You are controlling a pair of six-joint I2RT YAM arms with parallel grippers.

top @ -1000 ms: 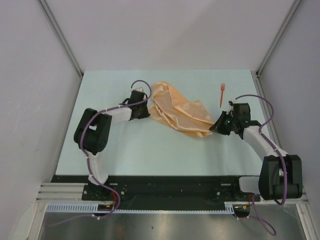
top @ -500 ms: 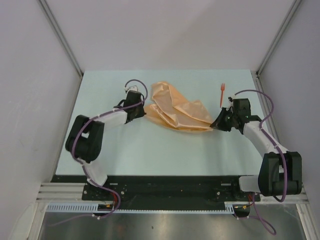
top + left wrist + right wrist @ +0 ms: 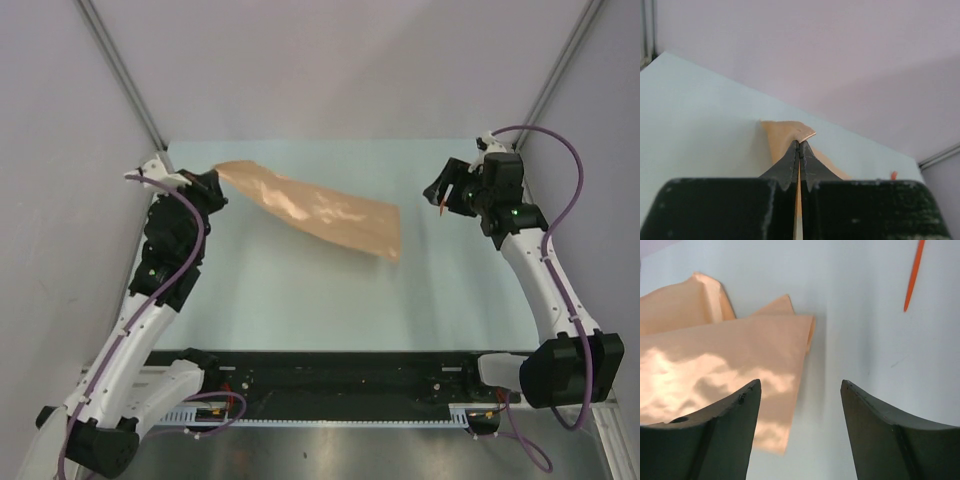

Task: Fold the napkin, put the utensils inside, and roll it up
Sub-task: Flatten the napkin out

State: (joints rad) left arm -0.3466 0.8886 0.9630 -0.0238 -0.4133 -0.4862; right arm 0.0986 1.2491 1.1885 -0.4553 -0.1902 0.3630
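Left claw (image 3: 214, 182) lifted napkin (image 3: 320, 212) corner high at far-left; right claw (image 3: 441, 190) released, retreated.

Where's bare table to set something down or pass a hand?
Free: the near half of the table, from the napkin to the arm bases, and the far strip behind it. Crowded: far right, where the open right tool sits by the utensil; far left, where the left tool grips the napkin.

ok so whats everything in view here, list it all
napkin: one, shiny peach-orange, stretched across the far half of the table
utensil: one, thin, red-orange, on the table at far right, apart from the napkin
table: one, pale blue-green, under everything
left hand: one, black, shut on a napkin corner at far left
right hand: one, black, open, holding nothing, at far right
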